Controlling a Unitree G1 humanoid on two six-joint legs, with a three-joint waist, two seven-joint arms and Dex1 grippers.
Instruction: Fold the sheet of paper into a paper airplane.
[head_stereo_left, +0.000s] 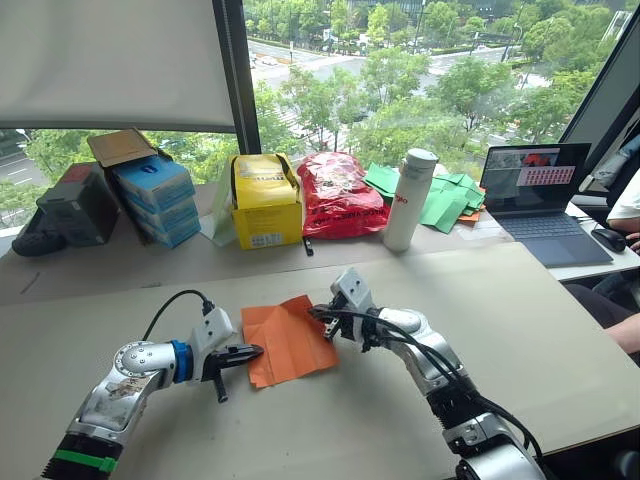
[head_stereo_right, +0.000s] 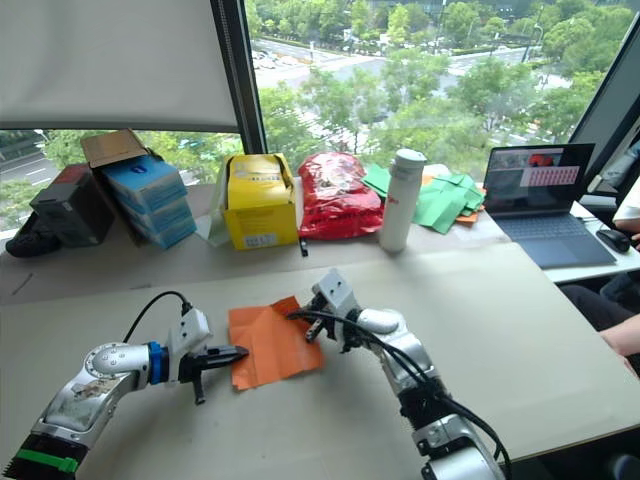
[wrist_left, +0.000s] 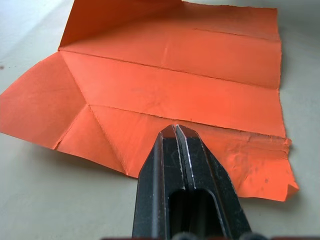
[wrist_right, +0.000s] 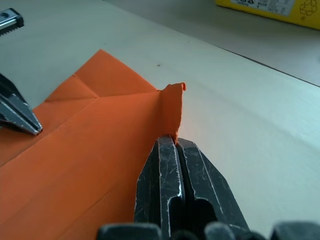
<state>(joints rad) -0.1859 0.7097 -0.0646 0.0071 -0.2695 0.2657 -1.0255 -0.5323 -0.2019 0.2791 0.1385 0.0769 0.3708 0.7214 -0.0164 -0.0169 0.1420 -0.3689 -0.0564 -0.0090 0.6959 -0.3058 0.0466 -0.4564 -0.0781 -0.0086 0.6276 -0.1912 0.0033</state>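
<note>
The sheet of paper (head_stereo_left: 291, 345), bright orange with crease lines, lies flat on the pale table between my two grippers. My left gripper (head_stereo_left: 255, 351) is shut, and its tips rest on the sheet's left edge (wrist_left: 175, 131). At the far right edge of the sheet, my right gripper (head_stereo_left: 318, 314) is shut on it. In the right wrist view a small corner of the paper (wrist_right: 173, 107) curls upward out of the closed fingertips (wrist_right: 165, 150). One corner of the sheet is marked with a diagonal crease (wrist_left: 45, 110).
Along the back of the table stand blue boxes (head_stereo_left: 155, 198), a yellow box (head_stereo_left: 265, 200), a crinkled red plastic bag (head_stereo_left: 340, 195), a white bottle (head_stereo_left: 408, 200), green paper sheets (head_stereo_left: 440, 198) and a laptop (head_stereo_left: 540, 195). A person (head_stereo_left: 628, 215) sits at the right edge.
</note>
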